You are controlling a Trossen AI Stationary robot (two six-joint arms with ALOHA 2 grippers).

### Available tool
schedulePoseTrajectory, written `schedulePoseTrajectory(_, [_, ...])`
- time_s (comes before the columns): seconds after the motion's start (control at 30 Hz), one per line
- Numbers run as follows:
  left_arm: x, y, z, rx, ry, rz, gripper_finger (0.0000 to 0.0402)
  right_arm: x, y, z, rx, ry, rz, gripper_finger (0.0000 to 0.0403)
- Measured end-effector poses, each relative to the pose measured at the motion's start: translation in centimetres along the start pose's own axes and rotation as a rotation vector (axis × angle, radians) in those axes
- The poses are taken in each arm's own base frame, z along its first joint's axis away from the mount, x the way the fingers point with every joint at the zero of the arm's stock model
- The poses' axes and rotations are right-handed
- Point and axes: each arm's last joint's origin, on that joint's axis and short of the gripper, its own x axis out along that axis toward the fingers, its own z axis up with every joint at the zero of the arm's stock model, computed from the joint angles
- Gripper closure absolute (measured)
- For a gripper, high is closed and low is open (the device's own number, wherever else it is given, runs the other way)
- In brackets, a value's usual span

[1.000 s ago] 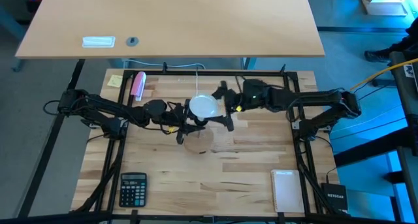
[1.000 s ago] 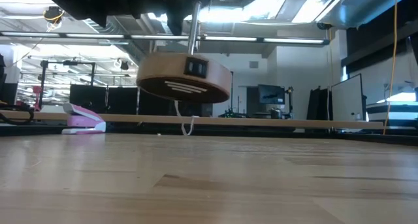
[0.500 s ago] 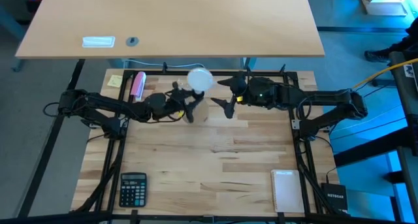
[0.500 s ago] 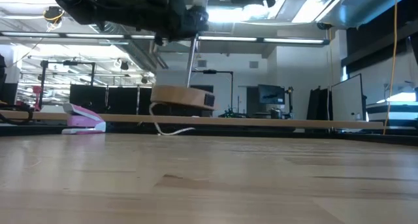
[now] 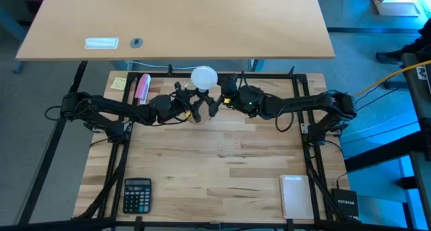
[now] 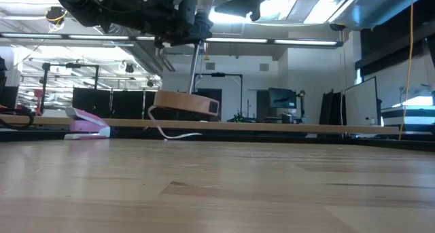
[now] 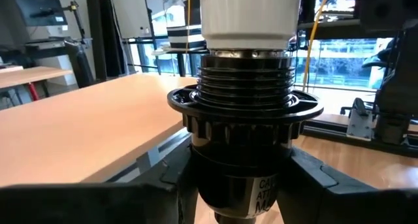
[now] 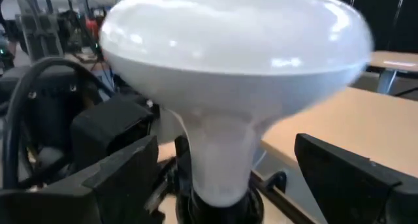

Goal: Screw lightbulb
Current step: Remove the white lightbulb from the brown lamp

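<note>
At upper centre of the high view, the lightbulb (image 5: 204, 77) is seated in the black socket (image 7: 243, 149) clamped by the left gripper (image 5: 196, 108), flanked by the spread right gripper (image 5: 215, 100).

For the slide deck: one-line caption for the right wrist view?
White lightbulb seated in its black socket, framed between the right end effector's open fingers.

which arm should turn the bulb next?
Right. Its open right hand straddles the neck of the white globe lightbulb, while the left hand is shut on the black socket, holding it.
</note>
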Motion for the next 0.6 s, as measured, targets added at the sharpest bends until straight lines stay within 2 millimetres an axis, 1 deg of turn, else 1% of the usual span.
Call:
schedulePoseTrajectory(0.13, [-0.15,-0.32,0.02,0.020,0.000,-0.012,0.0261,0.64,-0.05,-0.51,0.010,-0.025,-0.004,0.0041])
schedulePoseTrajectory(0.27, [-0.31,-0.63,0.04,0.030,-0.001,-0.024,0.0257,0.85,-0.52,-0.37,0.019,-0.037,-0.001,0.0042])
schedulePoseTrajectory(0.33, [-0.36,-0.74,0.05,0.033,-0.001,-0.029,0.0259,0.98,-0.84,-0.38,0.018,-0.035,0.001,0.0051])
schedulePoseTrajectory(0.4, [-0.37,-0.75,0.03,0.035,0.000,-0.029,0.0262,0.99,-0.80,-0.37,0.021,-0.034,0.026,0.0071])
schedulePoseTrajectory(0.47, [-0.37,-0.75,0.04,0.033,-0.001,-0.029,0.0262,0.99,-0.78,-0.36,0.028,-0.035,0.032,0.0102])
schedulePoseTrajectory(0.6, [-0.37,-0.75,0.02,0.034,0.001,-0.030,0.0257,0.97,-0.66,-0.41,0.011,-0.029,0.063,0.0188])
